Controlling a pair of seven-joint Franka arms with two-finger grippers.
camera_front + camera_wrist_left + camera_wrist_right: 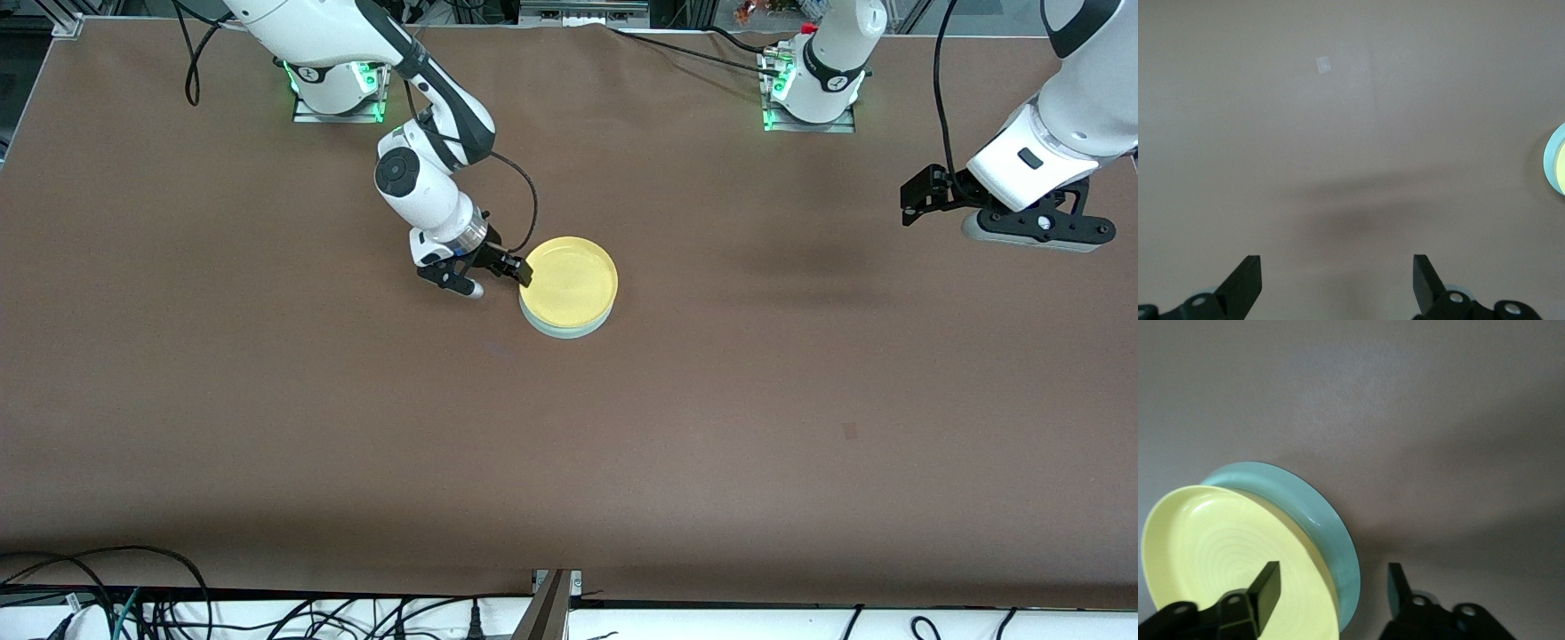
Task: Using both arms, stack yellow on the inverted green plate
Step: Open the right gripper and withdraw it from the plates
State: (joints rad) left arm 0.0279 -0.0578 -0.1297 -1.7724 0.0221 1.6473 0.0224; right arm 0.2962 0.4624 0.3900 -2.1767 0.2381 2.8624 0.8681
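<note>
The round bright yellow plate (571,281) sits upright on the inverted pale mint-green plate (564,330), whose rim shows at six o'clock beneath it. The right gripper (514,268), at the stack's nine o'clock edge, straddles the yellow rim with fingers apart. The left gripper (916,197) waits spread wide over bare brown table (711,427). Open tabletop surrounds the stack. No readable writing.

Both claws (916,197) (508,271) spread wide.
</note>
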